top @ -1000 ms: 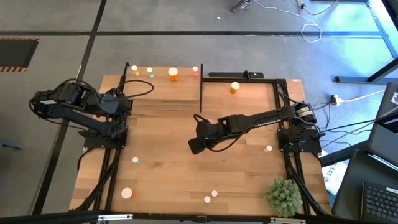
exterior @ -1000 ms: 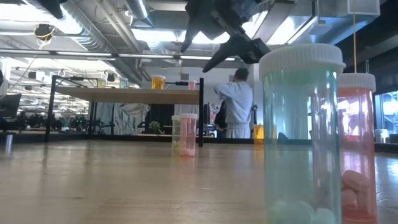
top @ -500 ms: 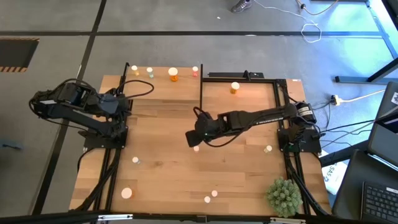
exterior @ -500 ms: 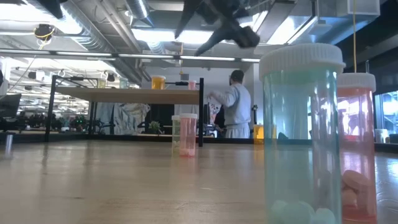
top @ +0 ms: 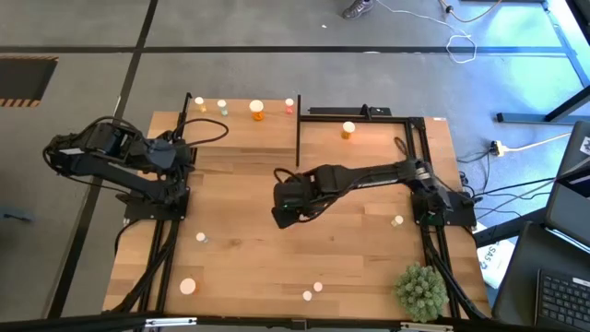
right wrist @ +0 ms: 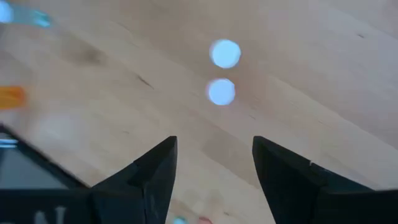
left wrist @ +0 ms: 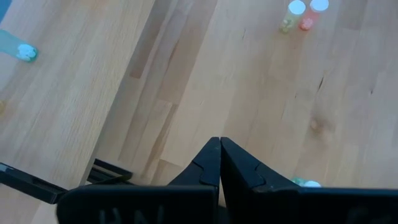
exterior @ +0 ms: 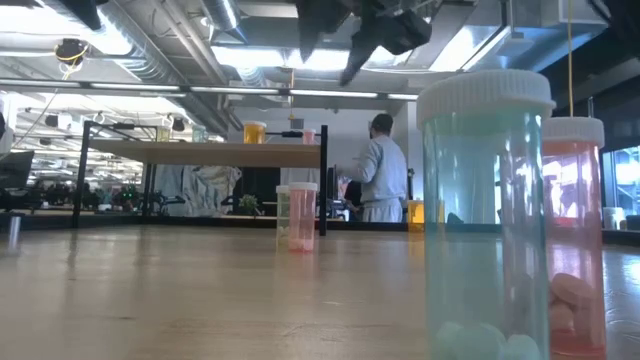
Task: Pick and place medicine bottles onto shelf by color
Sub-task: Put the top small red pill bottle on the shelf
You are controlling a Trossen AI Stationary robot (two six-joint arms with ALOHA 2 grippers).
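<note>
I work in a robotics lab set inside a large open industrial hall. My wooden table stands on a grey concrete floor marked with dark lines, and loose cables trail across it on the far right. Overhead run exposed ducts and strip lights. A person stands far off behind the table, and a laptop sits at the near right.

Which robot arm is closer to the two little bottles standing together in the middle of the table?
The right one. Its open tool hangs right above the two white-capped bottles. The left tool, shut, waits at the table's left edge.
</note>
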